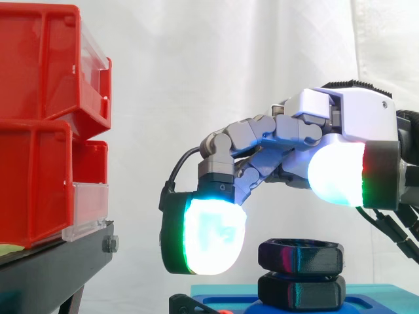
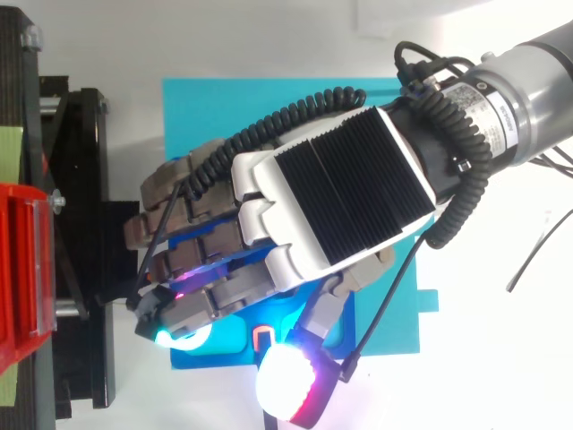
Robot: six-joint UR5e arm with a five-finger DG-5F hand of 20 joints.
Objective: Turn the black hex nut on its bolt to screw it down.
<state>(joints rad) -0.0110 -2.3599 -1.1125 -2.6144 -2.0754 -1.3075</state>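
At 6 o'clock beneath the robot hand (image 1: 308,131) (fingers loosely spread, gripping nothing), the black hex nut (image 1: 300,255) stands over the blue base (image 1: 376,296). Lower squarely, pinch opposite flats, then rotate.

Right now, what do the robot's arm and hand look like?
The hand has a white shell with a black ribbed panel on its back. Its fingers are grey segmented blocks ending in thick pads glowing white and cyan, one white with red and green. The arm is a grey cylinder.
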